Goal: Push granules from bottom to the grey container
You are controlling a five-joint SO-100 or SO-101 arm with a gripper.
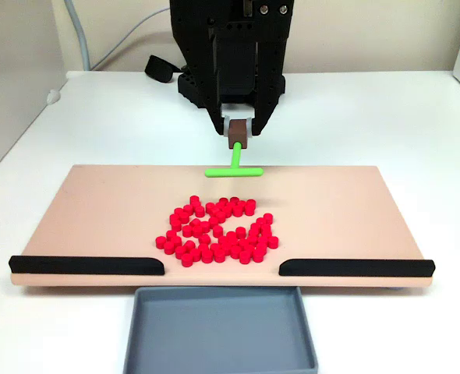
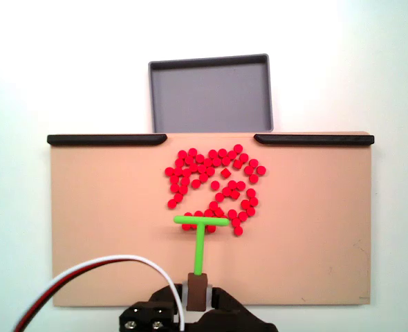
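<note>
Hand (image 2: 198, 294) clenched on green T-stick (image 2: 200, 235); crossbar raised near granules (image 2: 214, 187) on beige board (image 2: 314, 228); grey container (image 2: 211, 93) beyond.

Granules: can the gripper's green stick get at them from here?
Probably yes. The gripper holds the green T-stick, whose crossbar is raised near the granules' near edge; nothing stands between.

- Grey container (image 1: 222, 327): near edge cut off by the bottom of a fixed view.
- Gripper (image 2: 198, 297): body cropped at the bottom edge; fingertips visible on both sides of the brown block (image 2: 198, 290).
- Arm (image 1: 230, 47): upper part cut off at the top.
- Granules (image 2: 211, 187): a few hidden under the green T-shaped stick (image 2: 200, 232).
</note>
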